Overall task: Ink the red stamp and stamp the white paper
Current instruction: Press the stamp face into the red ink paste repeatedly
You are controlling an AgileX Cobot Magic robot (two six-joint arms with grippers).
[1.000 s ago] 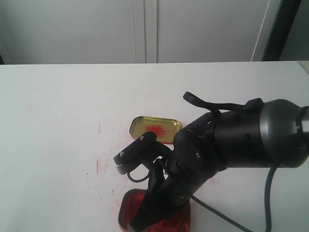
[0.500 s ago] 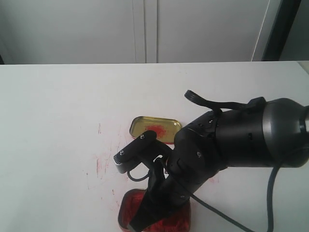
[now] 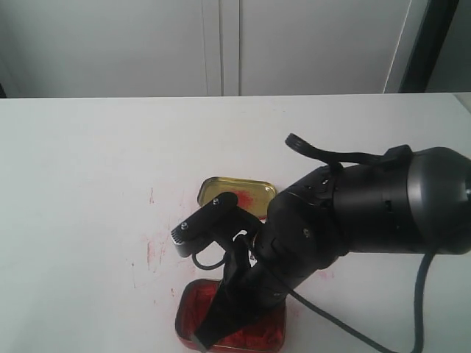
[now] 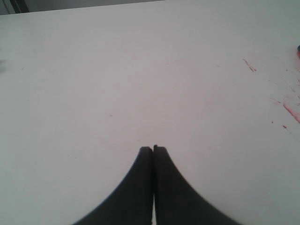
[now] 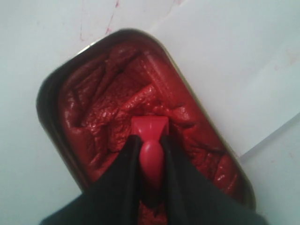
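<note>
In the right wrist view my right gripper point(image 5: 151, 139) is shut on the handle of the red stamp point(image 5: 151, 140). The stamp's square base sits down in the lumpy red paste of the ink tin point(image 5: 51, 96). In the exterior view the right arm covers the stamp, and the tin point(image 3: 188, 312) shows under the gripper point(image 3: 210, 340) at the front edge. The white paper point(image 5: 234, 70) lies right beside the tin, its near edge touching the tin's rim; no mark shows on its visible part. My left gripper point(image 4: 153, 149) is shut and empty over bare tabletop.
The tin's gold lid point(image 3: 228, 193) lies open-side up behind the right arm, with a red smear inside. Red ink streaks point(image 3: 151, 250) mark the white table left of the tin. More streaks point(image 4: 290, 112) show in the left wrist view.
The right gripper with the stamp has shifted slightly up. The left gripper view has no earlier frame.
</note>
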